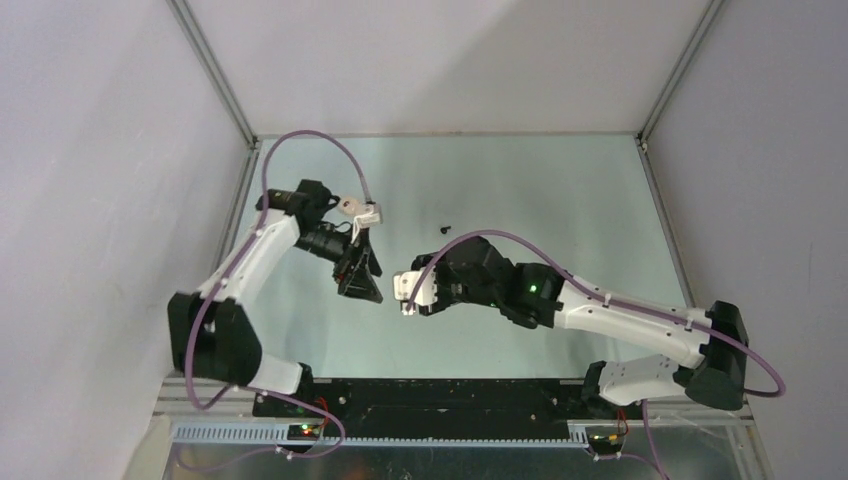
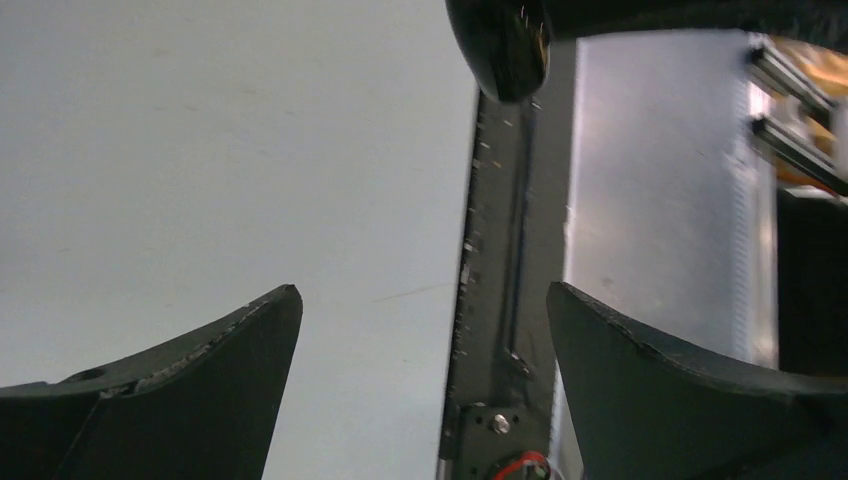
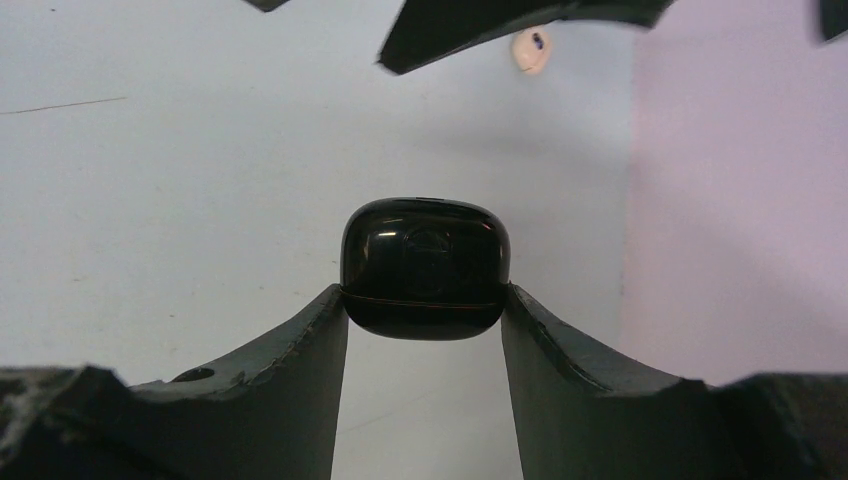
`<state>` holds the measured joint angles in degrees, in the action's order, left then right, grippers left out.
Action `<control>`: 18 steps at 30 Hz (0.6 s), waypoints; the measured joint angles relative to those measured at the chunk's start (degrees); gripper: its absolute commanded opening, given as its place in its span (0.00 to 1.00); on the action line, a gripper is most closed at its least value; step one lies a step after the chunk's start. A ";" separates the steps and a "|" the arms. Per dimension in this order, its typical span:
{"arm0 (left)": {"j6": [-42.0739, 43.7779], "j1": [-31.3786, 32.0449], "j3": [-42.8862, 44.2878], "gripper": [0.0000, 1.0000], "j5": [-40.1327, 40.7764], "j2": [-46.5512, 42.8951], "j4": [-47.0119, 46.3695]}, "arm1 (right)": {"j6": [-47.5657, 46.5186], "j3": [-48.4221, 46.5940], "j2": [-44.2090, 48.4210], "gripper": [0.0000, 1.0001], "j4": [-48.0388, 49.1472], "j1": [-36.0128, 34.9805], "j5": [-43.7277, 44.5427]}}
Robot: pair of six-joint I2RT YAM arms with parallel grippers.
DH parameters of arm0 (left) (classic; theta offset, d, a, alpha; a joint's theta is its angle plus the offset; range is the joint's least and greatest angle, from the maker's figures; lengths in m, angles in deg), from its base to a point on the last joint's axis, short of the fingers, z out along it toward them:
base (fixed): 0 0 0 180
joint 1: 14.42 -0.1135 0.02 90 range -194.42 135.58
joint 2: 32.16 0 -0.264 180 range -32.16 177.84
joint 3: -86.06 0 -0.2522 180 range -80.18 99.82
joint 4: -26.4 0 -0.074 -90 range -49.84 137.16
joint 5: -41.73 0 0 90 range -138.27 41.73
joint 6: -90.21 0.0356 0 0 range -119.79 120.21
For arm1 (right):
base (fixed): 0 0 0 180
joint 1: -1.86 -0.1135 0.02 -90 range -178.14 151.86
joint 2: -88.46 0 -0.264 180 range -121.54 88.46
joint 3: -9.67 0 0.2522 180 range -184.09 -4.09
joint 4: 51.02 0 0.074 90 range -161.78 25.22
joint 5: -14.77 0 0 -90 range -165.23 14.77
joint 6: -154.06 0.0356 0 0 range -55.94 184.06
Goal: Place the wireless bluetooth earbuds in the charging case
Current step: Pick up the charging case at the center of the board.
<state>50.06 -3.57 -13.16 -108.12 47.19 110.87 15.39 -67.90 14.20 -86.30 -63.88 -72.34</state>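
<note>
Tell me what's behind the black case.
Behind the black case: the table and one cream-white earbud, its top hidden by a black finger. The case's shut lid hides its inside.

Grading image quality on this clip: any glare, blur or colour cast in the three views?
Top external: even, soft light on the table, sharp, faint shadows only. Left wrist: the fingers of the open left gripper look soft, and the metal strip at right glares. Right wrist: the black charging case clamped in the right gripper carries reflections, the cream earbud beyond it is blurry, the wall reads pink.
</note>
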 measured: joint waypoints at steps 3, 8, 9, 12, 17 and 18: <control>8.55 1.14 2.40 0.99 -2.25 5.62 8.74 | -1.22 0.28 1.68 0.46 0.44 -1.01 2.25; 14.69 2.82 2.64 0.99 -3.74 7.56 14.91 | -3.26 2.34 0.98 0.46 3.30 -4.13 6.25; 15.30 3.26 2.75 0.99 -3.98 7.54 15.74 | -3.63 2.67 0.22 0.46 3.98 -4.79 7.19; 16.28 4.20 2.84 0.99 -4.63 7.54 17.20 | -4.20 3.34 -2.38 0.46 5.62 -6.25 9.31; 12.90 4.70 2.47 0.97 -4.87 7.13 14.62 | -4.72 3.80 -4.79 0.46 7.34 -7.76 11.78; 11.47 4.83 2.08 0.96 -4.85 6.84 13.27 | -4.81 3.80 -4.98 0.46 7.74 -8.00 12.24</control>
<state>61.53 1.26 -11.08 -112.97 54.03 124.14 10.59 -64.10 9.22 -78.56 -71.88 -60.10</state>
